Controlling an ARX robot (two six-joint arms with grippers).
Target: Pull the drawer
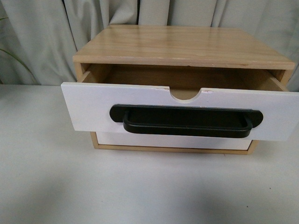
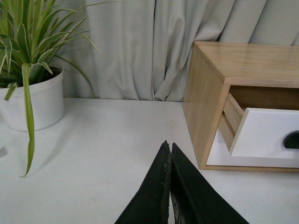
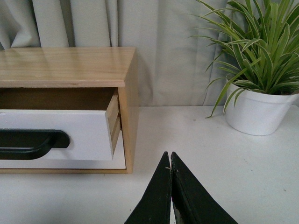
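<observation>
- I see the cabinet [image 1: 184,46] on the table [image 1: 93,186], facing me for a straight pull.
- The drawer [image 1: 93,107] juts out, likely done.
- My left gripper [image 2: 169,149] and right gripper [image 3: 170,158] hang aside, clenched, empty.

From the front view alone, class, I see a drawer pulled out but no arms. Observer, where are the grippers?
Observer: The left gripper hangs shut over the white table, to the left of the cabinet.
Operator: And the right one?
Observer: The right gripper is shut too, off the cabinet's right side, clear of the drawer.
Operator: Anything else out there?
Observer: A potted plant stands beyond the left gripper, and another potted plant beyond the right.
</observation>
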